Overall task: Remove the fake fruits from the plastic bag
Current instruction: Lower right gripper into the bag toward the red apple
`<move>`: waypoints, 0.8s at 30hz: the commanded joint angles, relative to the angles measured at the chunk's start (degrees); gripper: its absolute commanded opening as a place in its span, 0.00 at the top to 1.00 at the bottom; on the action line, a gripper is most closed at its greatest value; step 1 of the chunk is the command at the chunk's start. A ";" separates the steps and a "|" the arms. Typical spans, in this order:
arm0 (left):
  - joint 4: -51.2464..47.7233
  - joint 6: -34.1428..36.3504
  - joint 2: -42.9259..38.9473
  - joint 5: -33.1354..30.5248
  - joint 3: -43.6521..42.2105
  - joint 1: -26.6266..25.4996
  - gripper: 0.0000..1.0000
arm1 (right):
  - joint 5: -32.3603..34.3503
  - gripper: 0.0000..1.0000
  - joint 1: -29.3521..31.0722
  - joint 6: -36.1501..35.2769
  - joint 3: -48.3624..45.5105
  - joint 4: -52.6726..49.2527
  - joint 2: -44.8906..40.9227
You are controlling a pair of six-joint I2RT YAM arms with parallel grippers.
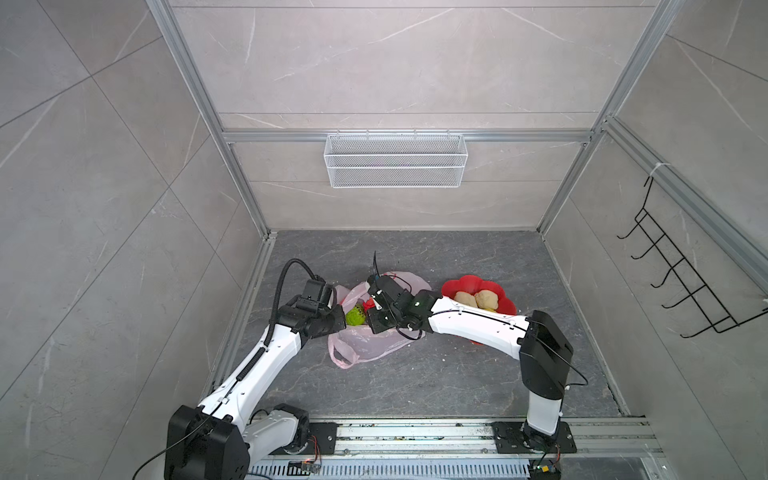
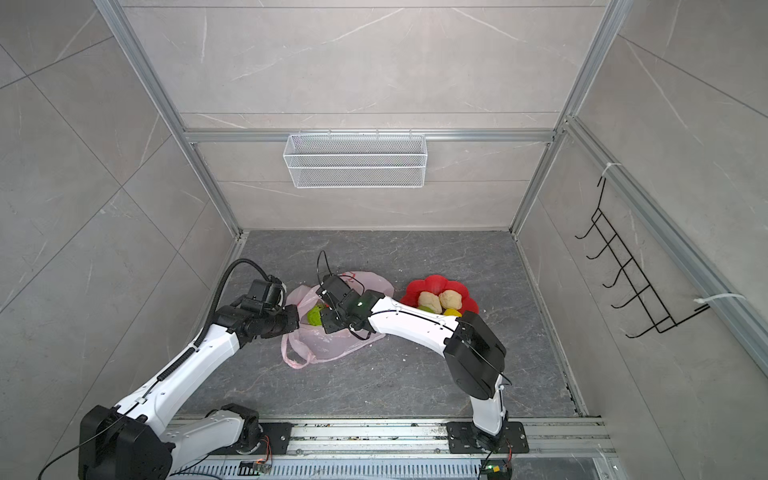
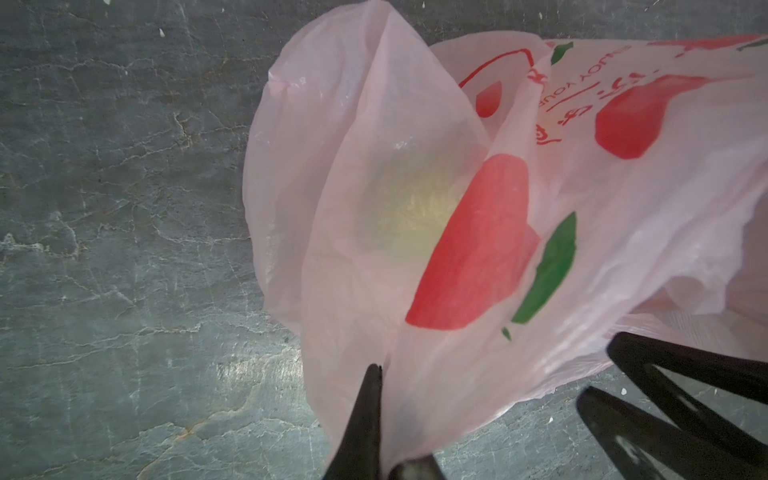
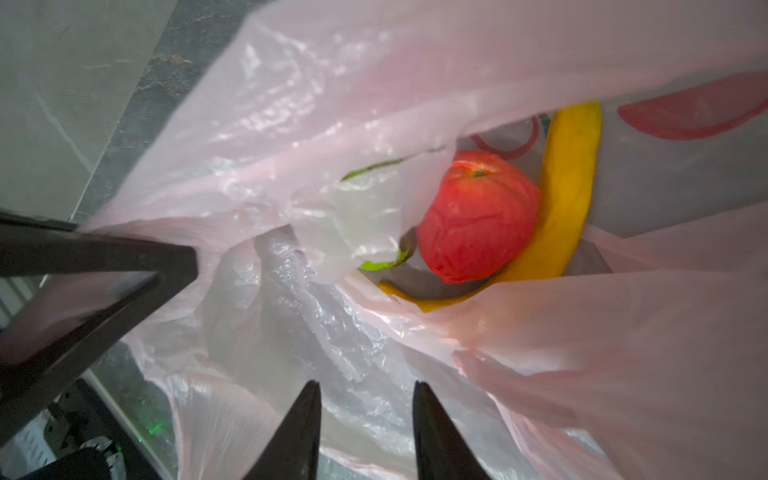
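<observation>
On the left, the left gripper (image 3: 382, 395) is pressed together on the edge of the plastic bag (image 1: 370, 345) and holds its mouth lifted. The bag lies on the grey table (image 1: 415, 382) between the two arms. It is a thin, soft film. I think it weighs almost nothing, slips easily and folds down where nobody holds it, so the edge or a loop handle is the good place to take it.

Inside the mouth sits a green ball (image 1: 355, 316). The right wrist view shows a red apple (image 4: 478, 216) deeper in, with a banana (image 4: 569, 199) curving just beside it. These fruits look light, smooth and firm. The apple may roll, so I would take it across its middle.

The right gripper (image 4: 365, 386) is at the mouth, its fingers somewhat apart with nothing between them. On the right, the red dish (image 1: 465, 282) contains two beige lumps (image 1: 485, 297).
</observation>
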 commanded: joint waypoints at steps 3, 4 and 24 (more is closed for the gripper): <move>5.13 -1.70 -0.93 0.26 -0.62 -0.11 0.93 | 4.02 0.59 -0.08 0.74 4.14 1.54 4.25; 5.56 -1.71 -0.93 0.43 -0.65 -0.16 0.92 | 4.51 0.59 -0.08 0.78 4.90 1.35 5.00; 9.56 -1.52 1.51 4.48 -0.03 -0.13 0.92 | 12.62 0.39 -0.96 1.07 10.77 -1.11 11.70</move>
